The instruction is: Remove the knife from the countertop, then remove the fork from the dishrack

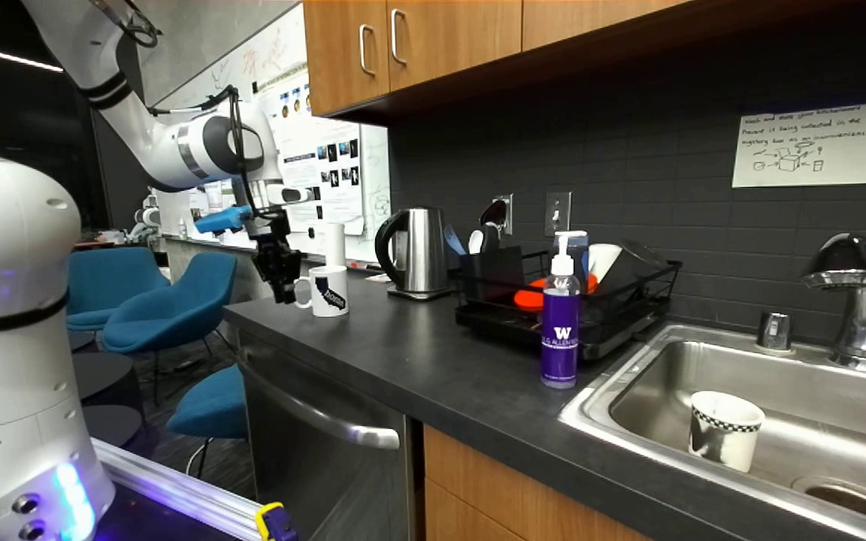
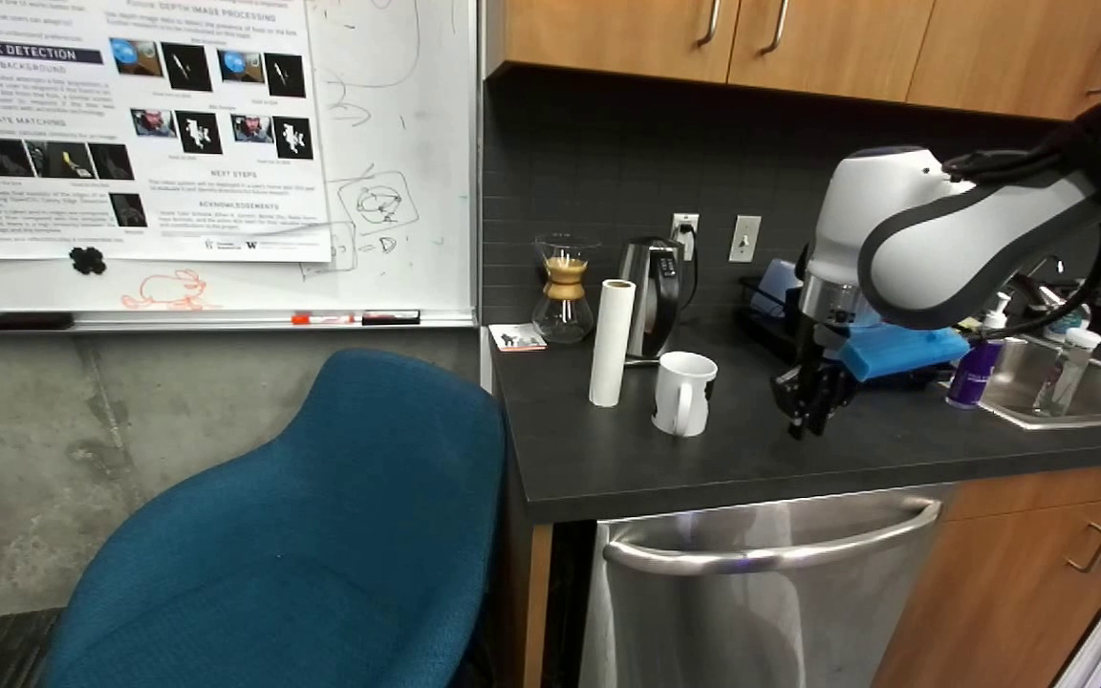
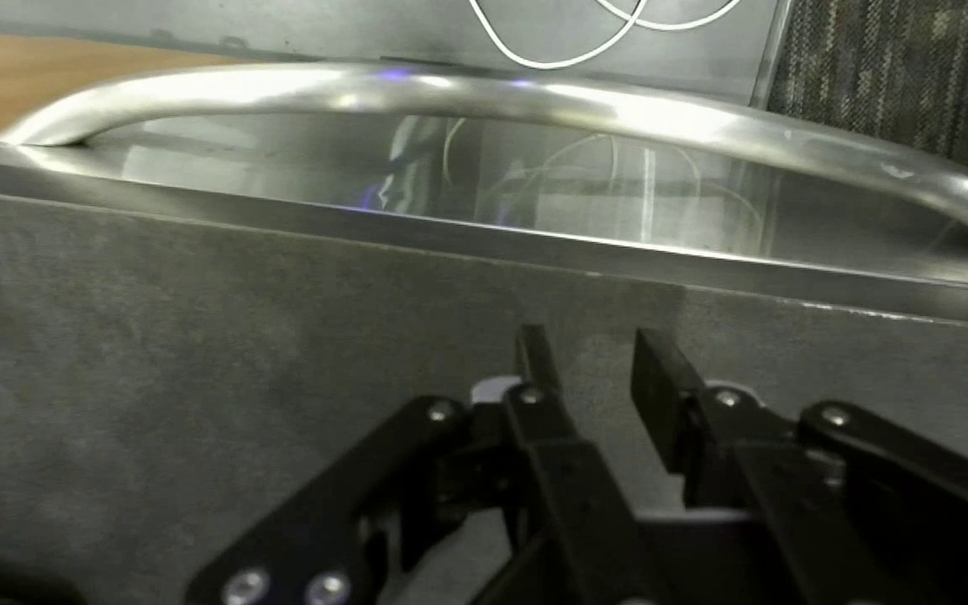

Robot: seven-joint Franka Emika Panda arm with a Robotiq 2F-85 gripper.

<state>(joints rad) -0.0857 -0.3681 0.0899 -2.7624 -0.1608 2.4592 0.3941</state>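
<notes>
2 bright ceiling strips (image 1: 8,56), shadow under cabinets (image 1: 448,34), glare along steel handle (image 3: 484,99), countertop (image 3: 198,353) dim, soft in wrist view

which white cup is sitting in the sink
The white cup with a checkered band below its rim; the white mug with dark print stands on the countertop instead.

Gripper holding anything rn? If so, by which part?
Nothing held: in the wrist view, the gripper stands open, with only countertop showing between its parted jaws.

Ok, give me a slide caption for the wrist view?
End effector, partly open and empty, over the charcoal countertop, with a curved steel dishwasher handle beyond.
</notes>
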